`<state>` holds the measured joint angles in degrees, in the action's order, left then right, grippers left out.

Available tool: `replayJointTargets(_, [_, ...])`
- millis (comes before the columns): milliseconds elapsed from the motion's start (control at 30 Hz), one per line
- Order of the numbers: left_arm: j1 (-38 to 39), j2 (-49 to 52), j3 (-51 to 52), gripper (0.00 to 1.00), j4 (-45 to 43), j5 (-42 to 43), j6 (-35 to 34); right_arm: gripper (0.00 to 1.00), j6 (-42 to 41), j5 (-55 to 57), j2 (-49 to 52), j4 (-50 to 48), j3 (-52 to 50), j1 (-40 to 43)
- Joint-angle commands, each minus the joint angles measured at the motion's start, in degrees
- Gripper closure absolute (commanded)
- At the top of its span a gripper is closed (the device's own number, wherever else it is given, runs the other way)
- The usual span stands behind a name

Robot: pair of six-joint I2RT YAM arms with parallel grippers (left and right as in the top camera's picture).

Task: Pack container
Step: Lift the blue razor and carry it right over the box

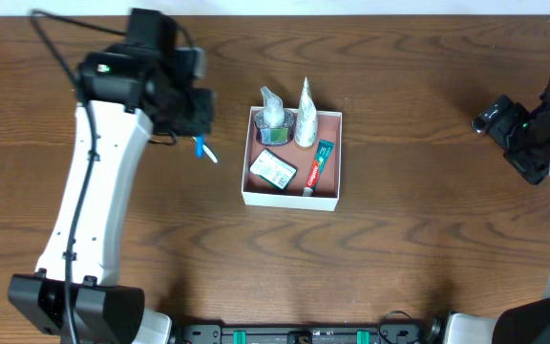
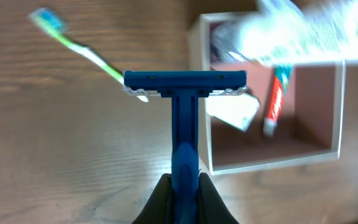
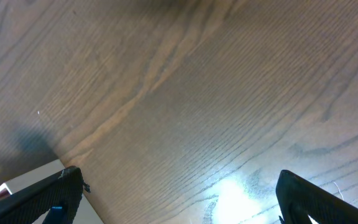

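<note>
The container (image 1: pixel 289 200) is a square white box with a reddish-brown inside at the table's middle. It holds a clear bottle, a white bottle, a red-green toothpaste tube (image 1: pixel 319 162) and a green-white packet (image 1: pixel 273 169). My left gripper (image 1: pixel 197 124) is just left of the box and shut on a blue razor (image 2: pixel 184 124). The razor's head points away above the wood beside the box's left wall (image 2: pixel 197 93). A green-white toothbrush (image 2: pixel 82 53) lies on the table beyond the razor. My right gripper (image 3: pixel 179 205) is open and empty at the far right (image 1: pixel 504 119).
The dark wood table (image 1: pixel 418 239) surrounds the box. The toothpaste (image 2: pixel 272 102) and packet (image 2: pixel 232 111) show inside the box in the left wrist view, with a blurred bottle (image 2: pixel 303 31) above them.
</note>
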<state>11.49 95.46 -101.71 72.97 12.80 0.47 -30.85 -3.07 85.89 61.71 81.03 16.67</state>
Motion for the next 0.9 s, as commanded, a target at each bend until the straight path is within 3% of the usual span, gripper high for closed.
replayJointTargets(0, [3.0,0.0,0.5,0.94,0.5,0.3,9.8,0.01,-0.6,-0.2,0.4,0.0,0.5,0.2])
replayJointTargets(233, [9.1,0.0,4.6,0.94,0.5,0.3,23.4,0.01,-0.6,-0.2,0.4,0.0,0.5,0.2])
replayJointTargets(500, [16.9,0.0,8.8,0.94,-0.6,0.3,44.2,0.01,-0.6,-0.2,0.4,0.0,0.5,0.2])
replayJointTargets(867, [23.0,0.0,17.6,0.94,-10.4,0.3,57.9,0.01,-0.6,-0.2,0.4,0.0,0.5,0.2])
